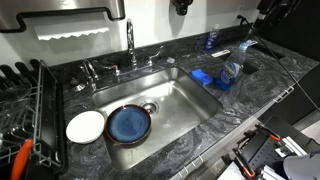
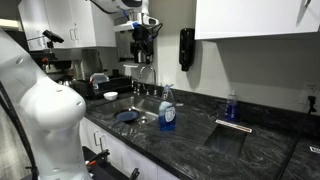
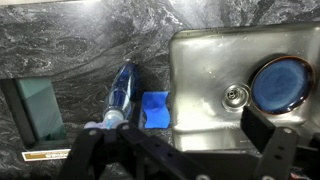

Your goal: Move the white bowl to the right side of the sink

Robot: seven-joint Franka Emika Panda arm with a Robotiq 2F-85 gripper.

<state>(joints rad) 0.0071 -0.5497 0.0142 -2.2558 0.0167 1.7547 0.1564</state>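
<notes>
Only an exterior view catches the white bowl (image 1: 85, 126); wrist view shows the tool (image 3: 183, 152) apart.

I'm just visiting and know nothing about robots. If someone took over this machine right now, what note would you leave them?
Tool: open, empty, hovering high over the counter beside the sink.
White bowl: at the basin's edge by the dish rack, next to the blue plate.
Done: nothing yet; bowl not grasped.
Left: go down, grasp the bowl, carry it to the sink's right side, likely the end near the blue sponge.
</notes>
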